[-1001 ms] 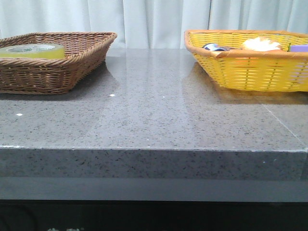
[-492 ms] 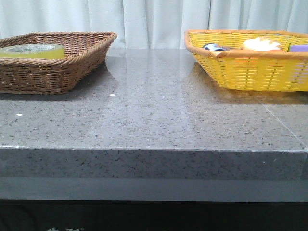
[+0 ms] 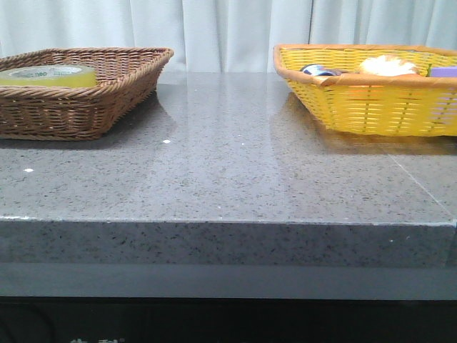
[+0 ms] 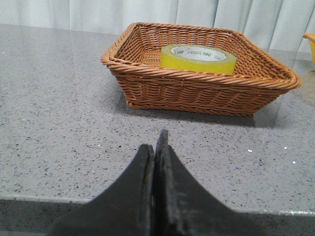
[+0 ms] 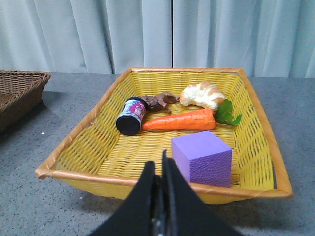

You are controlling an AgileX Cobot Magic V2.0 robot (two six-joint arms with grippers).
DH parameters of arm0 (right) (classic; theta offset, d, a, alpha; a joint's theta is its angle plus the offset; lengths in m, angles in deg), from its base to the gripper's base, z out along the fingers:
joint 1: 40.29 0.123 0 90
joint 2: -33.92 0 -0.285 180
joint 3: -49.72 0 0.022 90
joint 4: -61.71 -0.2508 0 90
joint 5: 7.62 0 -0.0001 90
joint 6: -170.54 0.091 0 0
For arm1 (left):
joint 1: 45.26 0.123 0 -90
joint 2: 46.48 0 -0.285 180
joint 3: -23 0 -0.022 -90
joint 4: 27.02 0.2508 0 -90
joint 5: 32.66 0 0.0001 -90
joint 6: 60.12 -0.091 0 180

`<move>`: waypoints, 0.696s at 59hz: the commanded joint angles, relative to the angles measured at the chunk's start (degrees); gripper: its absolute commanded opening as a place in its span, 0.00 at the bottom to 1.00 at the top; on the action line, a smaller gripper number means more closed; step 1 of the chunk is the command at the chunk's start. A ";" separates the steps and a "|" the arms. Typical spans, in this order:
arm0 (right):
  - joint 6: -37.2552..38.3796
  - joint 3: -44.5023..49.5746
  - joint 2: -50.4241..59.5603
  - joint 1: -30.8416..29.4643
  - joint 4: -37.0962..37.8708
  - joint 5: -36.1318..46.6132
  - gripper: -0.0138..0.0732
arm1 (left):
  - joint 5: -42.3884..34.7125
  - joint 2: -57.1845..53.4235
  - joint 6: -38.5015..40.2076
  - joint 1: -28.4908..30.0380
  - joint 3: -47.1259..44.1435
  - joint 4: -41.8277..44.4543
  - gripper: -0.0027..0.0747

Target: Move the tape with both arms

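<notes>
The tape [image 4: 198,58], a wide yellow roll with a white core and green lettering, lies flat inside the brown wicker basket [image 4: 197,91]. From the front the tape [image 3: 48,75] shows just above the rim of the brown basket [image 3: 78,107] at the far left. My left gripper [image 4: 155,142] is shut and empty, low over the near table edge, well short of the basket. My right gripper [image 5: 158,164] is shut and empty, in front of the yellow basket [image 5: 147,179]. Neither arm shows in the front view.
The yellow basket [image 3: 371,107] at the far right holds a purple block [image 5: 202,160], a carrot [image 5: 179,120], a bread piece [image 5: 202,94], a dark jar [image 5: 131,116] and a brown lump [image 5: 158,101]. Grey stone tabletop [image 3: 228,164] spans between the baskets; curtains hang behind.
</notes>
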 commanded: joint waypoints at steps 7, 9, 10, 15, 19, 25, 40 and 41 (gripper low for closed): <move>-0.42 3.63 4.26 -0.45 -0.04 4.48 0.08 | -5.32 -1.11 0.47 0.18 -2.22 -0.58 0.01; -0.42 5.24 5.81 -0.45 -0.10 4.54 0.08 | -5.32 -1.11 0.47 0.18 -2.22 -0.58 0.01; -0.42 5.92 6.47 -0.45 -0.08 4.54 0.08 | -5.32 -1.11 0.47 0.18 -2.22 -0.58 0.01; -0.42 10.67 10.65 -0.45 -0.24 4.67 0.08 | -5.32 -1.11 0.47 0.18 -2.22 -0.58 0.01; -0.42 14.04 13.89 -0.45 -0.24 4.86 0.08 | -5.32 -1.11 0.47 0.18 -2.22 -0.58 0.01; -0.42 18.64 18.96 -0.45 -0.24 4.86 0.08 | -5.32 -1.11 0.47 0.18 -2.22 -0.58 0.01; -0.42 25.41 25.64 -0.45 -0.24 5.75 0.08 | -5.32 -1.11 0.47 0.18 -2.22 -0.58 0.01; -0.42 25.41 25.64 -0.45 -0.24 5.05 0.08 | -5.32 -1.00 0.47 0.18 -2.22 -0.58 0.01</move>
